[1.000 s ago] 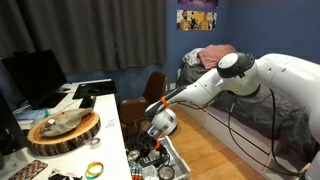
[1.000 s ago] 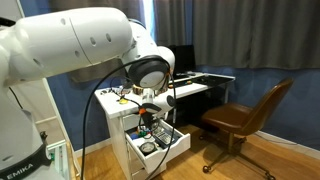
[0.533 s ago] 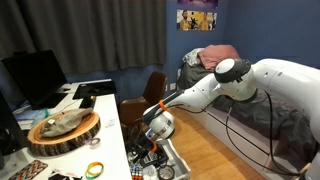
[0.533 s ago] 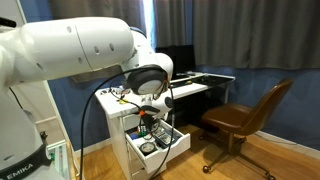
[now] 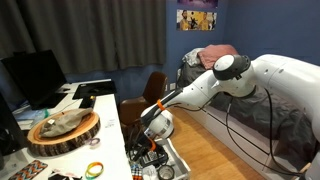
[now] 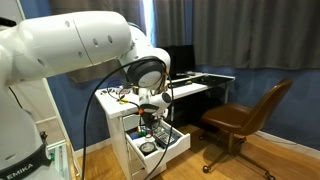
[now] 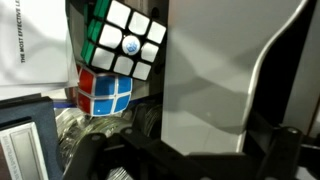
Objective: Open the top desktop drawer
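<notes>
Here, top desktop drawer (image 6: 170, 149) shut, lower one open, under jaws

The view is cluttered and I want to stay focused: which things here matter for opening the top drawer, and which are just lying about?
Job in hand:
- the top desktop drawer, still closed
- the gripper, down at it

Just lying about:
- Rubik's cube
- brown chair
- wooden slab
- monitor

White-green cube (image 7: 125, 40) over blue-red cube (image 7: 105, 95); claw (image 7: 185, 142) spread.
</notes>
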